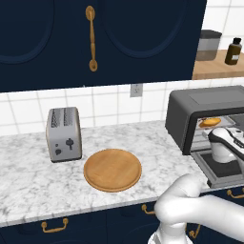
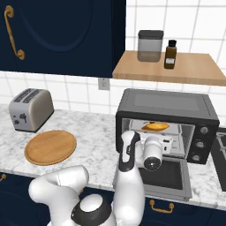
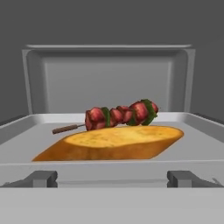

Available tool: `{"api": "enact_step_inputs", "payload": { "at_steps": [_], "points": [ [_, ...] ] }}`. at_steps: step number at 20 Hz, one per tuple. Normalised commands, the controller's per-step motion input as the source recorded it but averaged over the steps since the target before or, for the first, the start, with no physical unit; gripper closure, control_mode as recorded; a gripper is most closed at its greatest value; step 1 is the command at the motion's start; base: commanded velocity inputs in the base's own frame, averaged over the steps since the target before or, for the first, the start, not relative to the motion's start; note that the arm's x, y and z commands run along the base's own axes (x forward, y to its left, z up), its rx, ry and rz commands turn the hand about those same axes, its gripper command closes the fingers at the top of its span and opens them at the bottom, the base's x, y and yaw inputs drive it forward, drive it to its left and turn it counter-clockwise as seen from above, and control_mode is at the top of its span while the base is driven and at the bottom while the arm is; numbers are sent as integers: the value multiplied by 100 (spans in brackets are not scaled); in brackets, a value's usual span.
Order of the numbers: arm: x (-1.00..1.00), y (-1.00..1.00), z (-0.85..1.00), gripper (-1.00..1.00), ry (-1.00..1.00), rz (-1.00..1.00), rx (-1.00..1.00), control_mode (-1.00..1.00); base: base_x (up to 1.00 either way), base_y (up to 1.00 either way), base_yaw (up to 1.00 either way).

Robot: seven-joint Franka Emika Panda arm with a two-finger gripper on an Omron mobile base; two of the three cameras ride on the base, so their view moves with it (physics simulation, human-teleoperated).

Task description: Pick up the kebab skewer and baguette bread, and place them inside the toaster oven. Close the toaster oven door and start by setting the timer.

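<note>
Now both foods are inside the toaster oven (image 2: 167, 103), so loading looks done. The fingers (image 3: 112, 178) are spread wide and hold nothing, right at the oven's mouth. Just past them lies one baguette bread (image 3: 111, 143) on the tray, with one kebab skewer (image 3: 118, 115) close behind it. The one toaster oven door (image 2: 170, 176) hangs open, flat over the desk (image 2: 95, 137). Next, I think, the hand must back out, lift the door shut, then turn the timer.

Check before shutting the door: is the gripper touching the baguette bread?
Apart. The hand view shows the baguette bread lying beyond both fingertips, tray lip between.
</note>
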Motion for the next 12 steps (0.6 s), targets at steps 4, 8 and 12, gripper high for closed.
{"api": "enact_step_inputs", "payload": {
  "at_steps": [4, 8, 12],
  "points": [
    [-42, -6, 0, -100, 0, 0, 0, -100, 0, 0, 0],
    [-100, -51, 5, -100, 0, 0, 0, -100, 0, 0, 0],
    [-92, -68, 30, -100, 6, 0, 0, -100, 0, 0, 0]
  ]
}}
